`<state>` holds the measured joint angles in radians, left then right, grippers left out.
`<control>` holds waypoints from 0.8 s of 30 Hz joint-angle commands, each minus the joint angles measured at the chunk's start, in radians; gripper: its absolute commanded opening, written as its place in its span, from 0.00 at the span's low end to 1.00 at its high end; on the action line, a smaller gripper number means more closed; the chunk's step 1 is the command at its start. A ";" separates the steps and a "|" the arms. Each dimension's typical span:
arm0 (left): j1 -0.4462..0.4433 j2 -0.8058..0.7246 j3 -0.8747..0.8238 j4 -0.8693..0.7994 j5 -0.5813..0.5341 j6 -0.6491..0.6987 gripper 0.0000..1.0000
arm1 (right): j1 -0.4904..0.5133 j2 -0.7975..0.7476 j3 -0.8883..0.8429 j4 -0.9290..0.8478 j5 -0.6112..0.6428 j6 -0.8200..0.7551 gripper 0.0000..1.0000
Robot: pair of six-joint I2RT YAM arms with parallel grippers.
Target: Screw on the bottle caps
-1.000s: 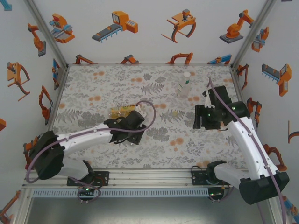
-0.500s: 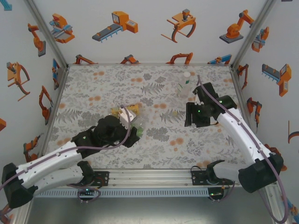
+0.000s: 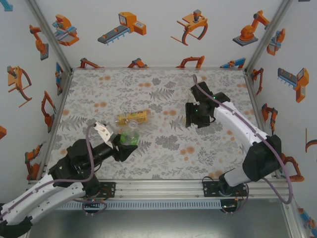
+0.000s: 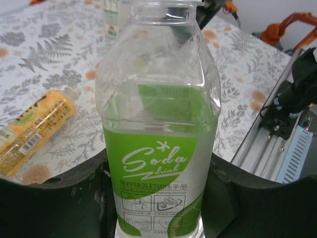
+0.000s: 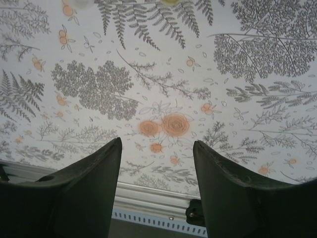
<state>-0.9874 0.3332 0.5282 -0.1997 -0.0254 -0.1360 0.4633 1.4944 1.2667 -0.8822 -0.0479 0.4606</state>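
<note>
In the left wrist view the green-labelled bottle [image 4: 157, 163] sits between my left gripper's [image 4: 158, 198] two black fingers, which are shut on its label. Its neck points away from the wrist, and the top is cut off. From above, that left gripper [image 3: 121, 145] holds the bottle [image 3: 130, 137] over the near left of the table. Just beyond it the yellow bottle [image 3: 132, 118] [image 4: 37, 129] lies on its side. My right gripper [image 3: 190, 116] [image 5: 157, 148] hovers open over bare patterned table. A whitish [image 5: 79, 2] and a yellowish [image 5: 171, 1] round shape are cut off; whether they are bottle caps is unclear.
Behind the held bottle another bottle [image 4: 111, 17] stands far off, mostly cut off. The metal rail [image 3: 158, 191] runs along the table's near edge. Printed walls close in the left, back and right sides of the floral table [image 3: 163, 153].
The left arm has risen and moved slightly left, lifting the green-labelled bottle beside the yellow one. The right gripper has swung left toward the table's middle, still open.
</note>
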 commanded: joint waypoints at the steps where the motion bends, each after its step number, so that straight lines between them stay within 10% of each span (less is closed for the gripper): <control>1: 0.007 -0.054 -0.020 -0.010 -0.043 0.001 0.00 | 0.009 0.039 0.048 0.059 0.028 0.031 0.56; 24: 0.010 -0.080 -0.013 -0.058 -0.097 -0.002 0.00 | 0.070 0.375 0.247 0.133 0.051 0.020 0.53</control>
<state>-0.9810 0.2600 0.5018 -0.2539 -0.1101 -0.1364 0.4976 1.8252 1.4475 -0.7486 -0.0101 0.4751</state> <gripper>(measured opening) 0.525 0.533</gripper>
